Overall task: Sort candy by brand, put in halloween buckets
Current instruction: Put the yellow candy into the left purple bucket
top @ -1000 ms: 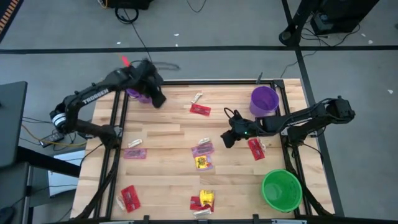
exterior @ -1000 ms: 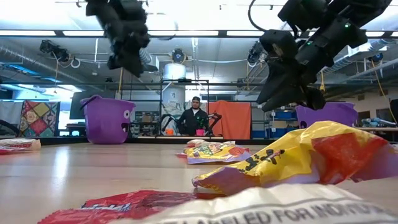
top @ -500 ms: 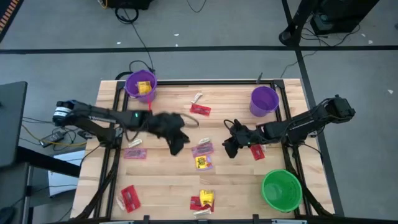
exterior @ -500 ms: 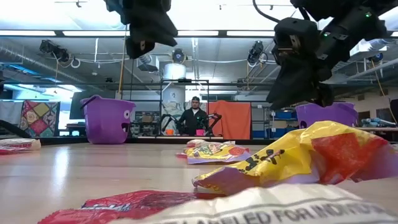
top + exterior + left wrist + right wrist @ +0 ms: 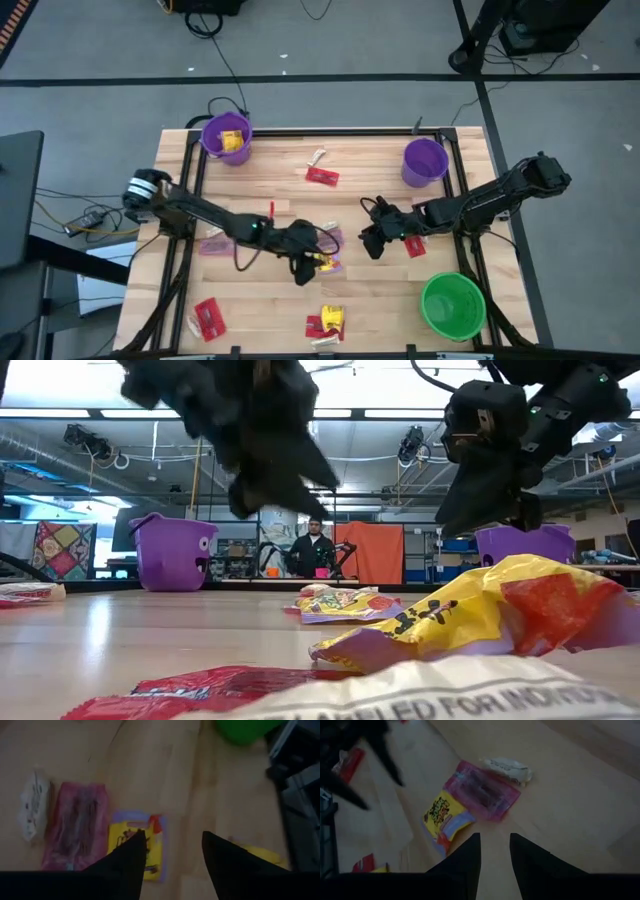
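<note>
Several wrapped candies lie loose across the wooden table [image 5: 270, 200], and the one in play is a yellow packet [image 5: 325, 262] near the table's middle, lying against a pink packet [image 5: 326, 240] with a small white piece [image 5: 31, 804] beside it. The left gripper [image 5: 303, 268] hangs just above the yellow packet with its fingers about half open and nothing between them; in the left wrist view one fingertip sits over the packet's corner. These sweets look light, thin and crinkly, so a wrapper will likely slide or buckle under a poor pinch; the safest hold is probably across a free edge of the yellow one, clear of the pink one beside it. A second ago the left arm was up at the far left corner over the purple bucket [image 5: 226, 137], which now shows a yellow sweet inside; since then it has swung down to mid-table. The right gripper [image 5: 371, 240] has drifted a little toward the near edge and hovers right of the same cluster, fingers only narrowly parted and empty, with a red packet [image 5: 412, 240] just beside its arm. The second purple bucket [image 5: 425, 161] stands at the far right, the green bucket [image 5: 453, 305] at the near right corner.
</note>
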Robot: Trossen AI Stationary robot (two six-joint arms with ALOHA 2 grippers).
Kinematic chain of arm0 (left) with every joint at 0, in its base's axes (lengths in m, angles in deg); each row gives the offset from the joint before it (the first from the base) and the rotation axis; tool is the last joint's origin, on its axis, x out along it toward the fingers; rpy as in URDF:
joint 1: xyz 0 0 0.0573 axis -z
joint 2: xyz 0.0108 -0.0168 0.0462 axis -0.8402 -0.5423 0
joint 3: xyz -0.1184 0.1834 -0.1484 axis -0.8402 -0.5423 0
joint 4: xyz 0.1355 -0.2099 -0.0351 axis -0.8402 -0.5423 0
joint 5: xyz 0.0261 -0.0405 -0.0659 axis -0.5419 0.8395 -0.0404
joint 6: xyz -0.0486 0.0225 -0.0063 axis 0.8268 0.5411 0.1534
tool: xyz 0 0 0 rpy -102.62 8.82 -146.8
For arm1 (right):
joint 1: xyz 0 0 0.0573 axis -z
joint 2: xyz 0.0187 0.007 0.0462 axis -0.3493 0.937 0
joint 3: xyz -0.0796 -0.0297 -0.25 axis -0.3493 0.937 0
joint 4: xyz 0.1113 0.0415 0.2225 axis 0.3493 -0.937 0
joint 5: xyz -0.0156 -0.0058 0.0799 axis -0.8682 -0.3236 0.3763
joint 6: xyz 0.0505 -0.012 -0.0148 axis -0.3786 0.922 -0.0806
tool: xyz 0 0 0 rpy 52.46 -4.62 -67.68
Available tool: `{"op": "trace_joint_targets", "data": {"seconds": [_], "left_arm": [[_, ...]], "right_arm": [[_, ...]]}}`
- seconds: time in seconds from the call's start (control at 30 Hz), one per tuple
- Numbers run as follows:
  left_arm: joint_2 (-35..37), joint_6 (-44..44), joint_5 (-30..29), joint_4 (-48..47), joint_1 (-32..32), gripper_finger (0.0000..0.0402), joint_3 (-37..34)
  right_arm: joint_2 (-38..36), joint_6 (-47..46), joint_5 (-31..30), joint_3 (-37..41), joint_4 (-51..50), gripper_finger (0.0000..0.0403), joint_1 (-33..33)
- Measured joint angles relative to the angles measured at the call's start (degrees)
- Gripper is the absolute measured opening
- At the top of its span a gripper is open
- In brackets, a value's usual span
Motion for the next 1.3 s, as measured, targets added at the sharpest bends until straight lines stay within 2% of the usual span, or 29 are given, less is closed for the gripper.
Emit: {"op": "trace_joint_targets", "data": {"seconds": [0.23,0.47,0.63,0.77,0.9,1.03,1.3], "left_arm": [[-7.6,-5.1,-2.7,0.1,0.0,0.0198,0.0],[-11.4,-11.2,-3.1,1.0,0.0,0.0196,0.1],[-12.6,-11.9,-3.7,0.7,0.0,0.0154,0.4],[-12.4,-11.2,-3.5,0.4,0.0,0.0087,0.5],[-11.8,-5.9,-0.7,-2.2,-0.7,0.0023,1.8],[-10.3,-5.8,3.9,-7.9,-2.0,0.0021,3.8],[-0.7,-10.7,4.9,-23.3,-5.7,0.0025,7.8]], "right_arm": [[0.0,-2.1,0.2,0.0,-0.1,0.0116,-1.9],[0.0,-2.9,-0.1,0.0,-0.3,0.0116,-2.5],[0.0,-3.0,-0.2,0.0,-0.4,0.0116,-2.5],[0.0,-3.0,-0.3,0.0,-0.4,0.0116,-2.5],[0.0,-2.9,-0.3,0.0,-0.9,0.0116,-2.4],[0.0,-2.7,-0.3,0.0,-2.2,0.0116,-2.1],[0.0,-2.2,-0.4,0.0,-2.6,0.0116,-0.4]]}}
